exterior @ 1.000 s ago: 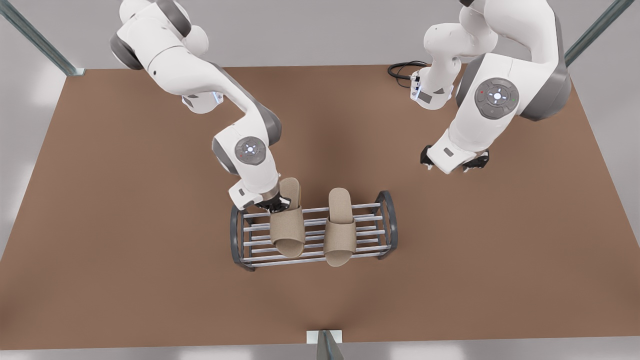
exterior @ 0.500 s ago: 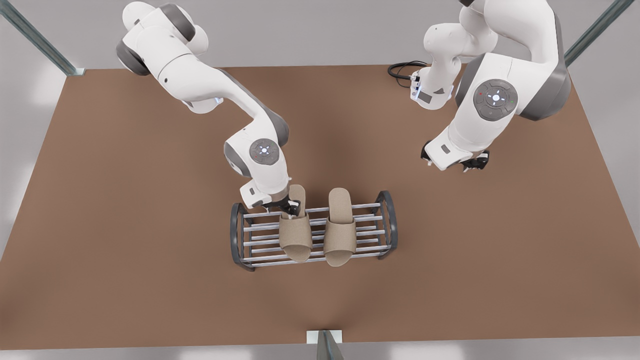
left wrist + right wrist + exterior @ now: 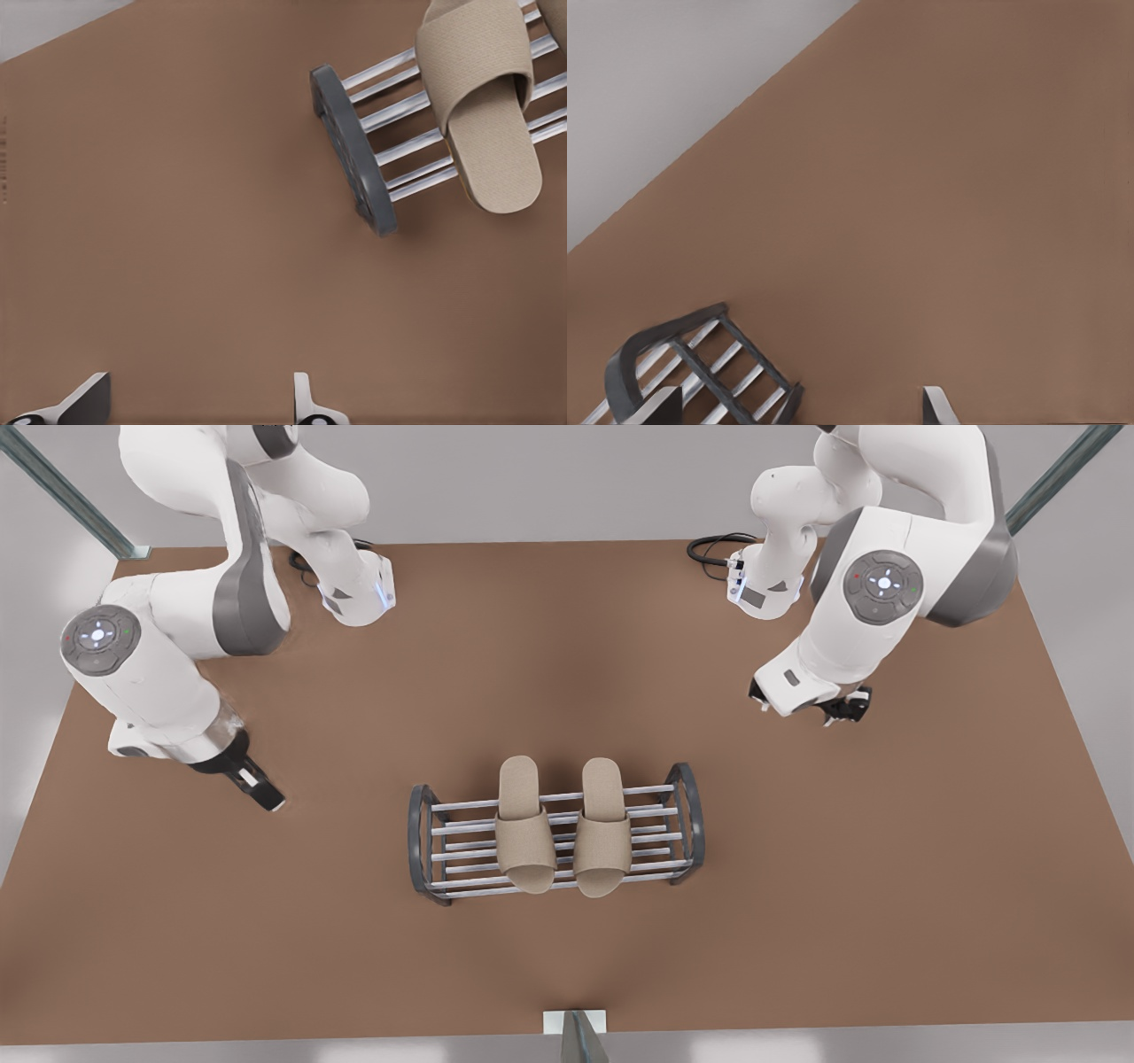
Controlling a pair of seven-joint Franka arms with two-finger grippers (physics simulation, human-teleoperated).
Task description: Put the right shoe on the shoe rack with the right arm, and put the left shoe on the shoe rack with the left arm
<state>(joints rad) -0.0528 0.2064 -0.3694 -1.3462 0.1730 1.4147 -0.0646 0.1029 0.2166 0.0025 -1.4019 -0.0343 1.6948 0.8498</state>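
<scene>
Hovering left pincer open, empty, over bare tabletop, well apart from shoe rack. Right pincer open, empty, waiting. Left shoe and right shoe rest on rack; judged done, next only parking

Two slippers, beige, are finished in matt woven cloth with a fine rough weave. The shoe rack is made of glossy silver metal bars set between matt dark grey end frames. The table is surfaced in smooth matt brown.
</scene>
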